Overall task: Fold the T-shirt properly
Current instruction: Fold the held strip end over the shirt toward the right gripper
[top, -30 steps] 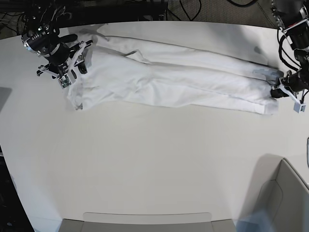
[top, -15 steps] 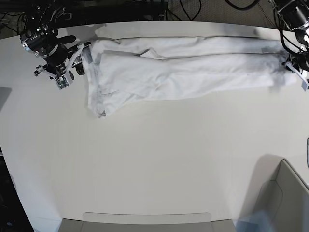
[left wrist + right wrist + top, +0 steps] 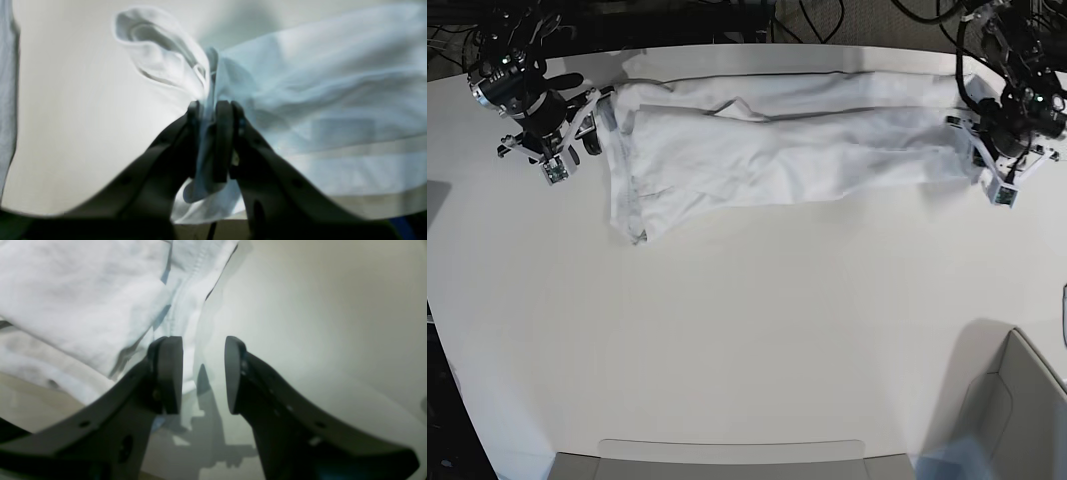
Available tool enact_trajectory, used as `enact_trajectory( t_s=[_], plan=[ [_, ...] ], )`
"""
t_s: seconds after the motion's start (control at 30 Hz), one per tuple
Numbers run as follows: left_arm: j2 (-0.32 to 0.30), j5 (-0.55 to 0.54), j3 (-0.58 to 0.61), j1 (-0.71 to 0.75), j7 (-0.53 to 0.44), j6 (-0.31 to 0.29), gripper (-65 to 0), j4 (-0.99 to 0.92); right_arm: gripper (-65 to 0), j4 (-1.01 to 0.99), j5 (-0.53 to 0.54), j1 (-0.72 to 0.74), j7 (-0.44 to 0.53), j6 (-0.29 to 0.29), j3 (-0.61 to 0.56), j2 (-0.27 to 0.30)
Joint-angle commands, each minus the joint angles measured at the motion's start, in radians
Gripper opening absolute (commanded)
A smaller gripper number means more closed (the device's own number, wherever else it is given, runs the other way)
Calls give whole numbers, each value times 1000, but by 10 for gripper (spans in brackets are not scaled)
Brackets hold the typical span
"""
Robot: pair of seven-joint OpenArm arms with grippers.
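Looking across the base view from the left, the right end effector [image 3: 587, 128] sits just beside the near end of the T-shirt [image 3: 777, 150], and its wrist camera shows the pads spread apart with nothing between them, one pad resting at the stitched edge of the cloth and bare table [image 3: 747, 330] under the gap. So that side isn't gripping anything right now. The T-shirt itself lies as a long, narrow band along the far side of the table, already doubled lengthwise by the look of it, wrinkled, with a loose corner hanging toward the front at its left end. Over on the right of the view, the left end effector [image 3: 211, 140] is pinched tight on a bunched bit of fabric, with cloth spilling out both above and below the pads. My guess is we're mid-fold: the long band is laid out and the next thing is to bring one end over the other. That probably calls for the free end effector to grab its end cleanly first, both layers, or the loose corner will drag and mess up the fold. Thin cotton slips easily, so I'd keep tension even.
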Motion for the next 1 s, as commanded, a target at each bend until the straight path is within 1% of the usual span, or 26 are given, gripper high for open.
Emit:
enact_trajectory(
  t_s=[0.0, 0.13, 0.3, 0.4, 0.47, 0.67, 0.8, 0.97],
  plan=[
    [10, -12, 26, 10, -10, 1, -650, 28, -435, 16, 13, 6, 15, 8, 3, 11],
    [74, -16, 141, 29, -10, 1, -650, 80, -435, 15, 13, 6, 15, 8, 0, 10],
    [168, -18, 281, 21, -10, 1, -650, 82, -435, 13, 10, 18, 15, 8, -2, 7],
    [225, -18, 341, 19, -10, 1, -650, 83, -435, 13, 10, 18, 15, 8, -2, 11],
    [249, -18, 378, 18, -10, 1, -650, 83, -435, 13, 10, 18, 15, 8, -2, 11],
    [279, -16, 460, -45, -10, 1, -650, 80, -435, 13, 10, 15, 15, 8, -2, 13],
    [279, -16, 471, -73, -10, 1, -650, 74, -435, 13, 10, 14, 15, 8, -2, 15],
    [277, -16, 474, -68, -10, 2, -650, 60, -435, 12, 9, 12, 15, 8, -2, 15]
  ],
)
